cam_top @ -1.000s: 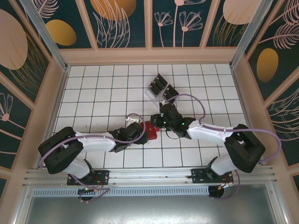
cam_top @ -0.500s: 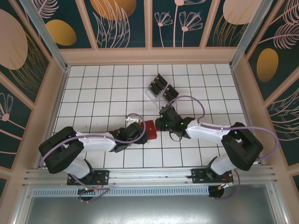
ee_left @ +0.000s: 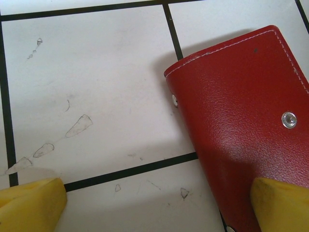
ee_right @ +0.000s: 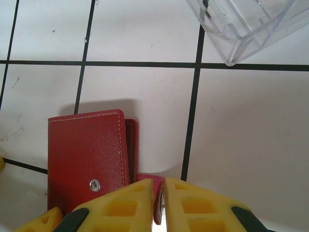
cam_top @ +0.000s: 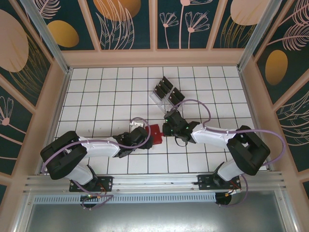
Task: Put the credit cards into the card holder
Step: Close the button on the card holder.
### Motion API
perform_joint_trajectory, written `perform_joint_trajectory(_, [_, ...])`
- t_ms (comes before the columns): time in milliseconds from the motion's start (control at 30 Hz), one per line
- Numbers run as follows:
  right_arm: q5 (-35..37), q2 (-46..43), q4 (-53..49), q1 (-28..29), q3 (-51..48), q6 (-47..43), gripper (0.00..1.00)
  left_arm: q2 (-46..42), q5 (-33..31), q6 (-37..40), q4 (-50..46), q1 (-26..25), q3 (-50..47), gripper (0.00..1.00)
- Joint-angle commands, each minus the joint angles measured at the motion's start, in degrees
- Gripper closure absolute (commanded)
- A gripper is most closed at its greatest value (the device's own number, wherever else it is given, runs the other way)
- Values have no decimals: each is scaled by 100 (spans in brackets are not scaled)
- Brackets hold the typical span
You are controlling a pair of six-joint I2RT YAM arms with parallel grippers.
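The red card holder [cam_top: 155, 133] lies folded on the tiles at mid-table, its snap stud [ee_left: 289, 119] facing up. My right gripper [ee_right: 162, 205] is shut on the holder's small closure tab [ee_right: 150, 181], which stands on edge between the yellow fingers. Over the holder's left end my left gripper [ee_left: 154, 210] is open: one fingertip [ee_left: 280, 205] lies over the red cover [ee_left: 246, 106], the other [ee_left: 31, 205] over bare tile. Several black credit cards [cam_top: 166, 90] stand in a clear rack behind the holder.
The clear plastic tiered rack [ee_right: 244, 24] stands just beyond the right gripper, one tile behind the card holder. A wooden wall [cam_top: 154, 58] rings the white tiled table [cam_top: 96, 96]. Both arms meet at the table's middle.
The right gripper moved down to the card holder's right edge and closed on its tab. The left arm and the holder stayed put.
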Motion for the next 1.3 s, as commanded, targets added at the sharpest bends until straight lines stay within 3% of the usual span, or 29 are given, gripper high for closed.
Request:
perform_joint_trajectory(0, [-24, 13, 55, -31, -62, -15, 86, 269, -117, -59, -200, 80, -130, 1])
perform_joint_trajectory(600, [-64, -83, 71, 62, -115, 34, 78, 287, -108, -44, -191, 80, -112, 2])
perform_joint_trajectory(867, [-70, -84, 83, 63, -138, 34, 87, 287, -117, -44, -199, 78, -111, 2])
perform_joint_trajectory(1067, [-235, -82, 188, 61, -133, 17, 100, 309, -120, -29, -192, 79, -112, 1])
perform_joint_trajectory(1267, [-665, -119, 479, 61, -80, 133, 100, 313, -109, -21, -183, 79, -102, 1])
